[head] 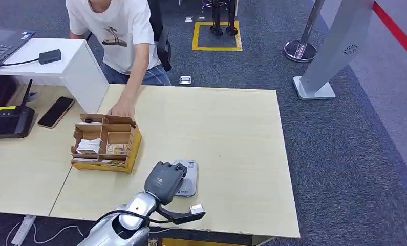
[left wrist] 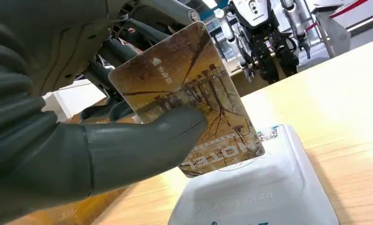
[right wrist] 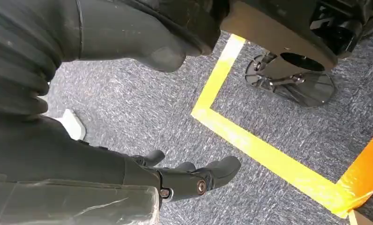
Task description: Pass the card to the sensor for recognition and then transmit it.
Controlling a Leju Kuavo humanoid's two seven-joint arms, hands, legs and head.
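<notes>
Left hand: your left hand (head: 164, 180) grips the card (left wrist: 186, 93) between the thick thumb (left wrist: 142, 140) and the darker fingers behind it; in the head view the hand hangs over the left side of the card reader (head: 187, 177).

Card: it is tilted, its lower edge just above the white top of the reader (left wrist: 255, 187); you cannot tell from these views whether the edge touches it.

Right hand: your right hand (right wrist: 189, 180) hangs beside the body over the grey carpet, holding nothing, fingers loosely apart.

Risk of no read: the card stands steeply to the reader's face. If you hold it this way, the sensor may not recognise it; laying it flatter looks safer.

Risk of slip: the thumb covers a small part of the card's face. Pressing the card's edge down on the reader could pivot it out of the pinch.

Risk of shoving: the reader looks light and lies loose on the wooden table (head: 232, 133); a downward or sideways push may slide it.

Risk at handover: a person's hand (head: 122, 108) rests on the cardboard organiser (head: 106, 143), just beyond your left hand. Moving the card on toward them, you could clip the box or the hand.
</notes>
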